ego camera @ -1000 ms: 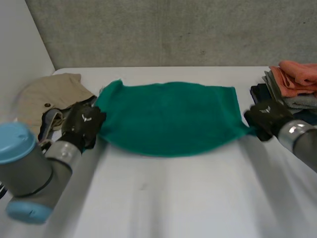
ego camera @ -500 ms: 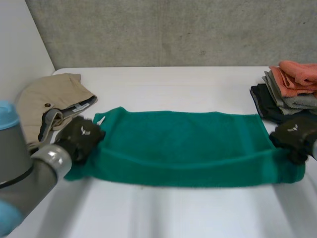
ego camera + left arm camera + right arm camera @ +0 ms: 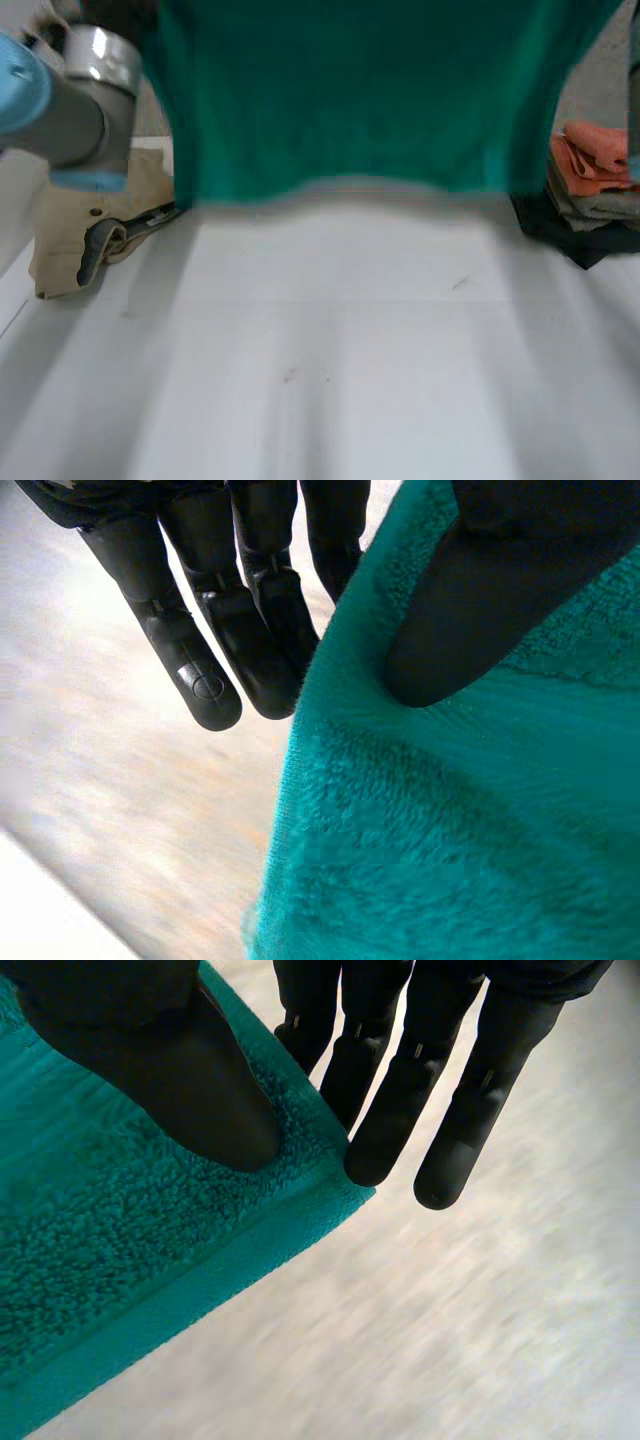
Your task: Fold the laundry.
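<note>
Head view: I have the green towel (image 3: 350,100) hanging at 12 o'clock above the tabletop (image 3: 350,380), I judge so it drapes flat for folding. Left wrist view: my left hand (image 3: 250,650) pinches its edge, thumb against fingers. Right wrist view: my right hand (image 3: 400,1090) clamps a corner likewise.

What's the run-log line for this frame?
green towel: held up over table | left hand: pinches its edge | right hand: pinches its corner

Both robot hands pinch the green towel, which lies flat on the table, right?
Not flat: in the head view the green towel hangs held up above the white table. The wrist views confirm the left robot hand and right robot hand each pinch it.
</note>
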`<action>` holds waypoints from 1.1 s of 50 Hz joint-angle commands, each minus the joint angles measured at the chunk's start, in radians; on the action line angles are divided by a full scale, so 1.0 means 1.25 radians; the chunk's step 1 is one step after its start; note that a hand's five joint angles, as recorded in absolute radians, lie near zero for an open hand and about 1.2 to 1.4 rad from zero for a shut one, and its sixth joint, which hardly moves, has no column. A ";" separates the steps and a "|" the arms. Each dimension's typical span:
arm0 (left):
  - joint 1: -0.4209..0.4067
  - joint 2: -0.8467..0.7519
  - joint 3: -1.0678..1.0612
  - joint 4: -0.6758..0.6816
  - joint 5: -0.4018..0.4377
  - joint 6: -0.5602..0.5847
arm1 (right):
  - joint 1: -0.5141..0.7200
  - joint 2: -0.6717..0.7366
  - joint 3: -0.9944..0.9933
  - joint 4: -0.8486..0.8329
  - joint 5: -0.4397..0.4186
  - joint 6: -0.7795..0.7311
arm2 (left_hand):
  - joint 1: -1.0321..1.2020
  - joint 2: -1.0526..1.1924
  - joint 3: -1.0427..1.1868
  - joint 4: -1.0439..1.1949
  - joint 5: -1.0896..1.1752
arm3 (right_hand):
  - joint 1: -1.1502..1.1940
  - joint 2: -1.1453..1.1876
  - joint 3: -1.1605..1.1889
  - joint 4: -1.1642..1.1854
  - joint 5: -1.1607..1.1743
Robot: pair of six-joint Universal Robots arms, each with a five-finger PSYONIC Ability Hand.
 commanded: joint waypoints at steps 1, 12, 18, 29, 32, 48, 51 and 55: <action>0.034 0.097 -0.101 0.029 0.005 -0.083 | 0.003 -0.021 -0.007 0.010 -0.004 0.007 | 0.190 0.159 0.162 0.155 0.180 | 0.225 0.179 0.155 0.158 0.156; 0.033 0.150 -0.376 -0.026 0.010 -0.081 | 0.000 -0.026 0.132 0.145 -0.038 0.007 | 0.190 0.159 0.162 0.155 0.180 | 0.225 0.179 0.155 0.158 0.156; 0.032 0.184 -0.572 -0.023 0.032 -0.076 | -0.008 -0.024 0.308 0.257 -0.106 0.011 | 0.190 0.159 0.162 0.155 0.180 | 0.225 0.179 0.155 0.158 0.156; 0.077 0.173 -0.842 -0.018 0.101 -0.037 | -0.073 -0.027 0.542 0.293 -0.200 -0.016 | 0.190 0.159 0.162 0.155 0.180 | 0.225 0.179 0.155 0.158 0.156; 0.099 0.133 -0.850 -0.018 0.122 -0.015 | -0.087 -0.027 0.554 0.293 -0.214 -0.022 | 0.099 0.068 0.072 0.064 0.090 | 0.225 0.179 0.155 0.158 0.156; 0.198 0.109 -0.851 0.012 0.127 0.014 | -0.092 -0.027 0.549 0.299 -0.209 -0.024 | -0.296 -0.327 -0.324 -0.331 -0.306 | 0.225 0.179 0.155 0.158 0.156; 0.214 0.107 -0.856 0.012 0.130 0.011 | -0.092 -0.027 0.552 0.299 -0.209 -0.024 | -0.158 -0.189 -0.186 -0.193 -0.168 | 0.225 0.179 0.155 0.158 0.156; 0.225 0.115 -0.860 0.004 0.143 0.009 | -0.091 -0.027 0.553 0.299 -0.207 -0.025 | 0.190 0.159 0.162 0.155 0.180 | 0.225 0.179 0.155 0.158 0.156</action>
